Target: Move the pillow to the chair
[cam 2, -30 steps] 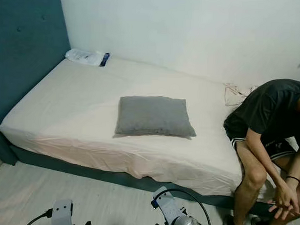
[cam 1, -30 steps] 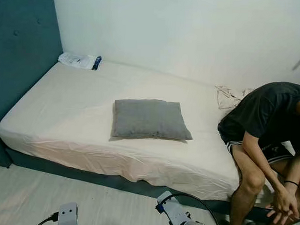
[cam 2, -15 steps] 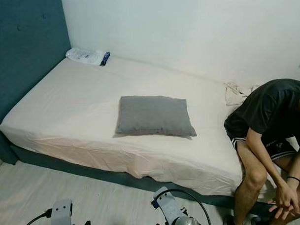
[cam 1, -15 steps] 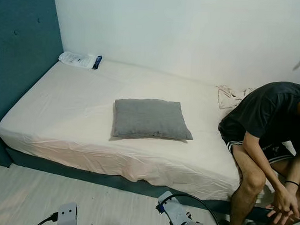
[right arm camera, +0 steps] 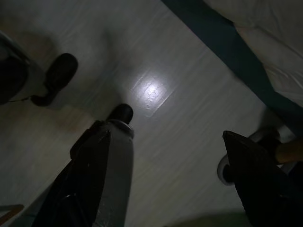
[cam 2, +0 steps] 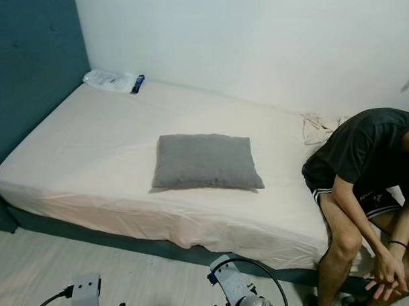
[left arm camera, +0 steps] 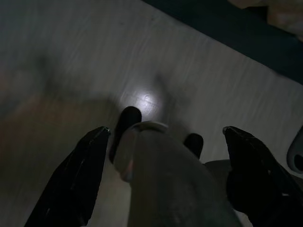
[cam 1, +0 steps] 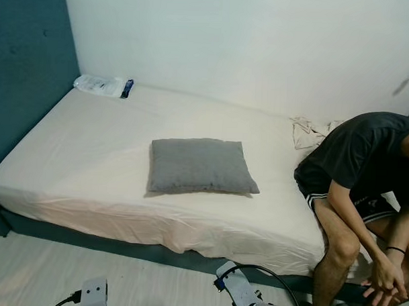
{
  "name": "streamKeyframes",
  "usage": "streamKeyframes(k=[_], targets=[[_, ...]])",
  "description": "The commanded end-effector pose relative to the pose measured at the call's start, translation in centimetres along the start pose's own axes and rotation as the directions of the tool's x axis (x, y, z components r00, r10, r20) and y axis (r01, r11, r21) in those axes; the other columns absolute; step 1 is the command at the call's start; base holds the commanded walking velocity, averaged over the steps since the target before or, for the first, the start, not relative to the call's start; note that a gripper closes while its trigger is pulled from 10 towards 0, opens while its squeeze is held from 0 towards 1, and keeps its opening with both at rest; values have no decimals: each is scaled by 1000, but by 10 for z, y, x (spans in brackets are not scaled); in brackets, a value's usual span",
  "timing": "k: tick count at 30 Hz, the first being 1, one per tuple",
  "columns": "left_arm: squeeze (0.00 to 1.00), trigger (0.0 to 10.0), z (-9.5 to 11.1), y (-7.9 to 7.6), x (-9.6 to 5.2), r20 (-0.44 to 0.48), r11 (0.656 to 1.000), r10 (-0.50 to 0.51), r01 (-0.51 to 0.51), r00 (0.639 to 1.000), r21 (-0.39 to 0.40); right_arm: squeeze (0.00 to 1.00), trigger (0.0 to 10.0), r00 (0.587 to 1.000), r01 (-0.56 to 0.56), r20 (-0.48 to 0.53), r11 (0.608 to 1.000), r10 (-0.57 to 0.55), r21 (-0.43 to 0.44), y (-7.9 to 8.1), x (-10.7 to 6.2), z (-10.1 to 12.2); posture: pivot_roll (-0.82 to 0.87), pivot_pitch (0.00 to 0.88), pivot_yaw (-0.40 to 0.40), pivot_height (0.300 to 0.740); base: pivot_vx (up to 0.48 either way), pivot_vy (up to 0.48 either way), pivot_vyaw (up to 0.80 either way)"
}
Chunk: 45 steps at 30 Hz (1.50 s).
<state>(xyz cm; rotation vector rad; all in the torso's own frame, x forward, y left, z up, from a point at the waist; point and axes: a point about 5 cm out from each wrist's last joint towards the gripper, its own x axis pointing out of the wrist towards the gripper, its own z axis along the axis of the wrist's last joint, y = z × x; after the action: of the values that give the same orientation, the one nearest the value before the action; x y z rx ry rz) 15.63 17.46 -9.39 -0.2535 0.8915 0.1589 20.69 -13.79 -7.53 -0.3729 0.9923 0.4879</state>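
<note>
- While both arms hang low over the pale floor point(right arm camera: 156, 142), the left hand point(left arm camera: 165, 142) and right hand point(right arm camera: 165, 156) are each spread wide, grasping nothing.
- Grey pillow point(cam 1: 200, 166) lies flat at the middle of the bed point(cam 1: 90, 142).
- Person point(cam 1: 364, 192) sits on the bed's edge, well right of the pillow.
- Clear packet point(cam 1: 99, 85) lies at the bed's far corner by the headboard point(cam 1: 25, 79).

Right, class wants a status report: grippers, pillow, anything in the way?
Left gripper and right gripper open, hanging over the floor. Grey pillow flat mid-bed, untouched. Person seated at the bed's right end.
</note>
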Motion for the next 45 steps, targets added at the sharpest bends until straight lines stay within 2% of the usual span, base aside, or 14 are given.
streamKeyframes(k=[1,3,5,6,9,13,19,29,31,32,33,35,38,45], targets=[[0,10000,-5,-6,0,-19,999,-26,26,999,25,0,10000,1000,22,1,1000,-22,22,-5,-1,-3,70,46,-141,740,364,0,0],[0,10000,-4,-8,0,-16,998,-38,39,999,51,0,10000,999,36,4,998,-36,47,-7,-2,-3,68,46,-143,740,369,0,0],[0,10000,-1,-9,1,-5,993,-45,46,999,113,0,10000,998,64,15,989,-66,132,-11,-2,-2,69,45,-144,740,375,0,0],[0,10000,-1,-9,1,-5,993,-45,46,999,113,0,10000,998,64,15,989,-66,132,-11,-2,-2,69,45,-144,740,375,0,0],[0,10000,7,-11,2,20,990,-56,53,998,127,0,10000,993,109,22,967,-117,229,-19,-4,0,72,45,-145,740,376,0,0],[0,10000,13,-14,4,39,987,-69,63,997,145,0,10000,987,145,24,949,-158,278,-26,-5,3,73,45,-142,740,379,0,0],[0,10000,19,-21,6,55,978,-100,88,993,191,0,10000,986,149,31,941,-166,303,-27,-5,5,72,49,-137,740,385,0,0],[0,10000,18,-20,5,57,981,-90,79,994,175,0,10000,986,84,105,938,-126,335,-24,-4,20,73,52,-136,740,394,0,0],[0,10000,18,-17,5,61,985,-60,49,996,168,0,10000,981,41,159,913,-115,406,-24,-4,32,78,53,-135,740,178,0,0],[0,10000,18,-17,5,61,985,-60,49,996,168,0,10000,981,41,159,913,-115,406,-24,-4,32,78,53,-135,740,0,0,0],[0,10000,18,-15,5,63,988,-46,36,997,153,0,10000,971,13,205,878,-126,479,-28,-5,45,78,58,-134,740,0,0,0],[0,10000,18,-13,5,65,989,-48,38,997,144,0,10000,955,-19,254,828,-151,561,-36,-7,60,74,60,-128,740,0,0,0],[0,10000,18,-11,4,66,989,-45,35,997,144,0,10000,945,-15,256,754,-203,656,-44,-10,73,68,64,-120,730,0,0,0],[0,10000,17,-7,4,66,987,-39,28,997,161,0,10000,926,-17,271,690,-262,723,-56,-14,86,67,68,-116,700,0,0,0]])
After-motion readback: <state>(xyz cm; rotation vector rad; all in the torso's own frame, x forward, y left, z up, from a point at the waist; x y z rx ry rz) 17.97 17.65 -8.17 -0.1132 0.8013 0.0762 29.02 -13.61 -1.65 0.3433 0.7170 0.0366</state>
